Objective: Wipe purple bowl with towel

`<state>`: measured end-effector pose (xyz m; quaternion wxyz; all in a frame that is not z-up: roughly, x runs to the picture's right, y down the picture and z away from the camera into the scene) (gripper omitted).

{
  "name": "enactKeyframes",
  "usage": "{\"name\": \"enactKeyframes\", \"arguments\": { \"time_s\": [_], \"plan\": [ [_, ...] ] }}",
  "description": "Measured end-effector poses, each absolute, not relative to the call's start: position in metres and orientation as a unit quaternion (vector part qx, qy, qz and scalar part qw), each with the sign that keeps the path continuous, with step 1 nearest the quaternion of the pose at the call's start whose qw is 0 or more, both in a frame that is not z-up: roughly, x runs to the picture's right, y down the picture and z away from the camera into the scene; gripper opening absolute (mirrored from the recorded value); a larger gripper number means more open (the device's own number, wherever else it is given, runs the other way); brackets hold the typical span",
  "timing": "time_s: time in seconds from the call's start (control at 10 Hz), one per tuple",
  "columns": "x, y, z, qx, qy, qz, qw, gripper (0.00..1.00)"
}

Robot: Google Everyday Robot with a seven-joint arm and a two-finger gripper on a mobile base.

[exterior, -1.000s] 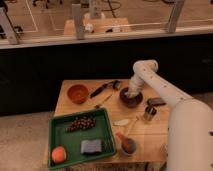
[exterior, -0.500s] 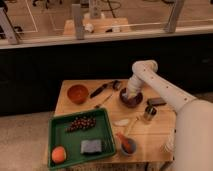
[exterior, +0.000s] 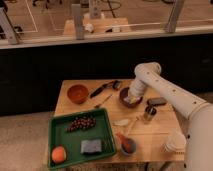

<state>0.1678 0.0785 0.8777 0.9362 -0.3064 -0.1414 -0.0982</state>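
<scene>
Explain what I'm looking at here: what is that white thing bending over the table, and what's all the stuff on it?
The white thing is a robot arm. One camera looks down at the wooden table from in front. At the arm's tip is its gripper, the grasping part, reaching down into the purple bowl, where something pale, probably the towel, sits under it. Its job is to wipe that bowl. Also there: an orange bowl, a green tray with grapes, an orange fruit and a blue-grey pad, plus white cups.
</scene>
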Motion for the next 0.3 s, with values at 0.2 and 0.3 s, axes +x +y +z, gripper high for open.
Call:
{"name": "enactKeyframes", "arguments": {
  "time_s": [0.2,0.3],
  "plan": [
    [0.173,0.083,0.877,-0.312,-0.137,-0.101,0.935,0.06],
    [0.181,0.083,0.877,-0.314,-0.131,-0.098,0.935,0.06]
  ]
}}
